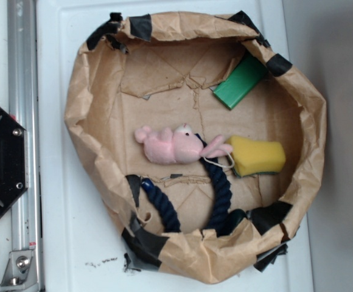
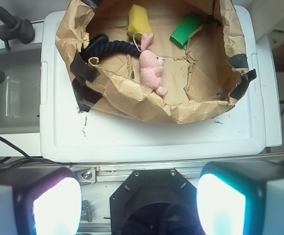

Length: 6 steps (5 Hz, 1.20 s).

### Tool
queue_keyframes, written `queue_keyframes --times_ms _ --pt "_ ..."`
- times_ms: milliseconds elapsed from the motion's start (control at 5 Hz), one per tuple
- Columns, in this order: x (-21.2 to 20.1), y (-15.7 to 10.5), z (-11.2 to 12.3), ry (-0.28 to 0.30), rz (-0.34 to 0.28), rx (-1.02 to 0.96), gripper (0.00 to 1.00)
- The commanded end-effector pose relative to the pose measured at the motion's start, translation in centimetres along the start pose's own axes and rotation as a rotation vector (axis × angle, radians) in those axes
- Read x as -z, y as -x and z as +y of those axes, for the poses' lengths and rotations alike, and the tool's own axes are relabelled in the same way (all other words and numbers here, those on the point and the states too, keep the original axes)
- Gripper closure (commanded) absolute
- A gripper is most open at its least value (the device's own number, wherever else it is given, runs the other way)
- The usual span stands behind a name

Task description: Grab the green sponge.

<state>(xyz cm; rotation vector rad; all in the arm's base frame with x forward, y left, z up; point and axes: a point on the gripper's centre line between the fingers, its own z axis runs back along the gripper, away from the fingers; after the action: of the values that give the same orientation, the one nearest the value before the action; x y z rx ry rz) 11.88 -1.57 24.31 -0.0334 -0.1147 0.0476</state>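
I'm seeing the green sponge [image 1: 258, 156] lying inside the paper basket [image 1: 85, 109], touching the pink plush toy [image 1: 173, 145], with the blue rope [image 1: 220, 188] just beside and the green block [image 1: 240, 81] apart. My claw [image 2: 138, 205] is hovering wide open, holding nothing, well away from the sponge.

a big white plastic lid [image 1: 61, 243] was the table top. it had small black marks near one edge. a silver metal rail [image 1: 23, 121] ran along its side. in the wrist view, a grey sink-like tub [image 2: 14, 93] sat beside the white lid, with black hoses [image 2: 10, 27] near it. the light was bright and soft.
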Motion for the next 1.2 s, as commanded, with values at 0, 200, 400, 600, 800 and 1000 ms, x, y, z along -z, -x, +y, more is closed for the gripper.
queue_keyframes --times_ms 0,200,400,600,800,1000 --pt "0.0 0.0 0.0 0.0 0.0 0.0 0.0" --pt "4.8 -3.2 3.1 -0.087 -0.064 -0.045 0.0" --pt "6.9 -7.1 5.2 -0.097 -0.11 -0.062 0.0" --pt "8.5 -11.6 5.3 -0.052 -0.159 -0.066 0.0" --pt "10.2 -15.3 4.1 -0.024 -0.156 -0.055 0.0" --pt "14.2 -18.2 1.2 0.058 -0.093 -0.01 0.0"
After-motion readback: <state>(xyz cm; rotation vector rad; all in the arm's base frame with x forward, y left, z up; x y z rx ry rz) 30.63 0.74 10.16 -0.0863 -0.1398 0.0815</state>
